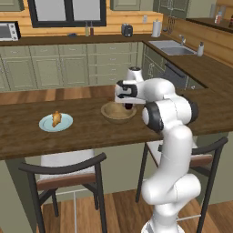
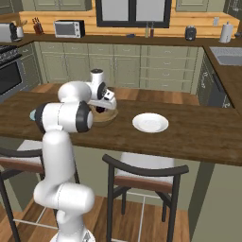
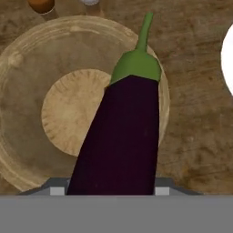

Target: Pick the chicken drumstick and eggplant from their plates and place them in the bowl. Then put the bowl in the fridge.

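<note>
Eggplant (image 3: 123,136) clamped in the gripper (image 3: 109,191), dark purple body rising from between the finger tips at the bottom of the hand view, green cap and stem pointing away from the hand. Held directly above the bowl (image 3: 27,91), its body crossing the bowl's far rim in that view; bowl seen from above, tan wood, thick rim, pale flat bottom, nothing lying in it. From the left base view, gripper (image 1: 129,106) hanging just over the bowl (image 1: 113,116), a dark bit of eggplant (image 1: 129,106) showing at the rim. From the right base view, gripper (image 2: 101,109) likewise poised over the bowl (image 2: 108,116), eggplant (image 2: 100,110) a small dark patch beneath the hand; cannot tell whether touching the bowl or clear of it.

Bowl sitting on the wooden counter (image 1: 91,132), about midway along its length, between the two plates. Chicken drumstick (image 1: 56,118) resting on the pale blue plate (image 1: 65,123), well apart from the bowl toward the counter's left end, nearer the front edge. Second plate (image 2: 150,123) bare and pale, just right of the bowl in the right base view, near the counter's middle; its edge (image 3: 227,54) showing white at the side of the hand view.

Two dark-framed stools (image 1: 68,170) tucked under the counter's front edge.
</note>
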{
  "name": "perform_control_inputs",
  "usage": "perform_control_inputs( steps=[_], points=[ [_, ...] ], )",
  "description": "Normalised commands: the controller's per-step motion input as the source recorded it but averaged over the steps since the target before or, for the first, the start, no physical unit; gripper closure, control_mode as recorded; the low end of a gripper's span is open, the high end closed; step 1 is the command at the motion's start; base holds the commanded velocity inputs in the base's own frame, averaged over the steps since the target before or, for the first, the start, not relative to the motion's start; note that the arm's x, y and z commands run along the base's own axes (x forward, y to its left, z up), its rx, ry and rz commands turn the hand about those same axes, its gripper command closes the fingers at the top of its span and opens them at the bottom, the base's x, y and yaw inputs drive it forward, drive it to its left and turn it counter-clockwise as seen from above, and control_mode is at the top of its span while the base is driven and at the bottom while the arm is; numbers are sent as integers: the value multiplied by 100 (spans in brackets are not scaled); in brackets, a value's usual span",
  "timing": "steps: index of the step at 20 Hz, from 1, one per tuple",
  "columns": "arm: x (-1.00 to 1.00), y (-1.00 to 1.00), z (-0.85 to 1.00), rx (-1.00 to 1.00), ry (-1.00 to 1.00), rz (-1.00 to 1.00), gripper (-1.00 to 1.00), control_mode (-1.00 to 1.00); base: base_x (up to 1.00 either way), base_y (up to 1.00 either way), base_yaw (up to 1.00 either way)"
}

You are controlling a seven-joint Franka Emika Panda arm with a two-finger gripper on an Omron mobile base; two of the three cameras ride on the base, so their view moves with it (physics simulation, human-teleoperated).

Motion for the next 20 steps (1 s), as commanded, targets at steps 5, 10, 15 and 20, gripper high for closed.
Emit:
perform_control_inputs(
  steps=[5, 10, 15, 20],
  points=[
    [22, 21, -40, 0, 13, 0, 100, -100, 0, 0, 0],
    [5, 4, -48, 0, 14, 0, 100, -100, 0, 0, 0],
    [0, 0, -30, 0, 14, 0, -100, -100, 0, 0, 0],
    [-1, 0, 1, 0, 0, 0, -100, -100, 0, 0, 0]
  ],
)
